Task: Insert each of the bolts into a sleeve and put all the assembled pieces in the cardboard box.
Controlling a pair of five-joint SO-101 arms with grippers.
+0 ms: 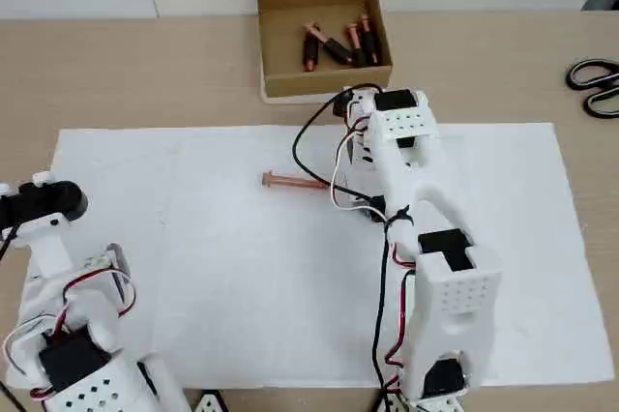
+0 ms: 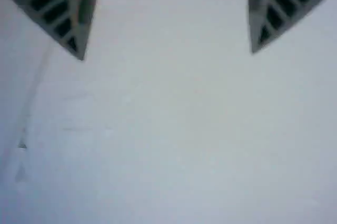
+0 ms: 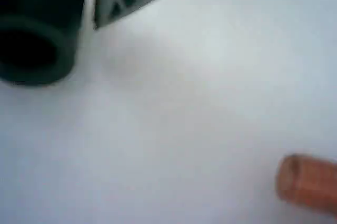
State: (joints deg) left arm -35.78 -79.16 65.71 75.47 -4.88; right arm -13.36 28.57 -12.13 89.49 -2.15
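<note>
Seeing right gripper [image 3: 63, 13] clamped on black sleeve [image 3: 31, 34], with bolt [image 1: 298, 181] flat on white sheet [image 1: 193, 238] near it, not touching. Reading left gripper [image 2: 166, 50] as wide open, well apart from bolt.

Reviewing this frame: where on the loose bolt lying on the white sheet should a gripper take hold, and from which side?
Grip the bolt near its head end, coming straight down with fingers across the shaft. It lies flat on the sheet, long and thin, and this leaves the other end free for the sleeve.
</note>
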